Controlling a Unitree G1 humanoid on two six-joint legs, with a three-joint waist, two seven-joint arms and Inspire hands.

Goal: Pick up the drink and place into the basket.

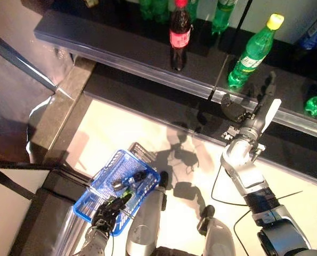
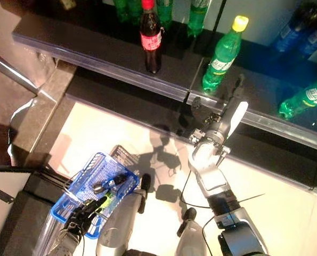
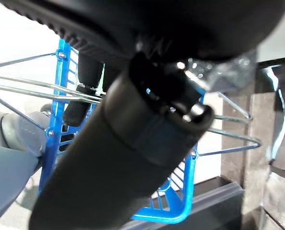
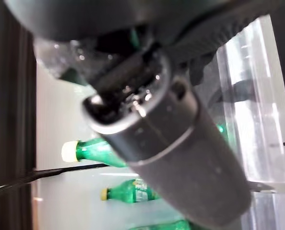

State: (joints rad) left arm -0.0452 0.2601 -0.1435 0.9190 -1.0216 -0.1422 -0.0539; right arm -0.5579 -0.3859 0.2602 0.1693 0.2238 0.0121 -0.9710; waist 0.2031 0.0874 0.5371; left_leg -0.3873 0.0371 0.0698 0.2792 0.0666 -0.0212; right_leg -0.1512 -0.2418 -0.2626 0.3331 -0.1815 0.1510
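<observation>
Nearest the head camera, my left hand (image 1: 107, 213) grips the wire handle (image 3: 32, 88) of the blue basket (image 1: 102, 178), with its fingers curled round the wire. Inside the basket I see one dark bottle (image 1: 129, 180) lying on its side. The left wrist view shows what the head views do not: the fingers (image 3: 87, 79) hook over the two thin metal rods of the handle, and the blue lattice wall of the basket sits just beyond them.

My right arm reaches forward and up toward the dark shelf (image 1: 121, 45). The right hand (image 1: 257, 114) is held near the shelf edge, fingers extended toward the green bottle with the yellow cap (image 1: 251, 53), which stands upright on the shelf. The hand is spread, with the black thumb (image 1: 269, 113) standing apart from the fingers. I cannot tell whether the fingertips touch the bottle; in the head views they end just right of its lower part.

The right wrist view is mostly filled by the hand's dark bulk. Past it I see green bottles with yellow caps, which I cannot match to the head views with certainty.

A cola bottle with a red cap (image 1: 179, 34) stands upright further left on the same shelf, well apart from the right hand. More green bottles stand behind it.
</observation>
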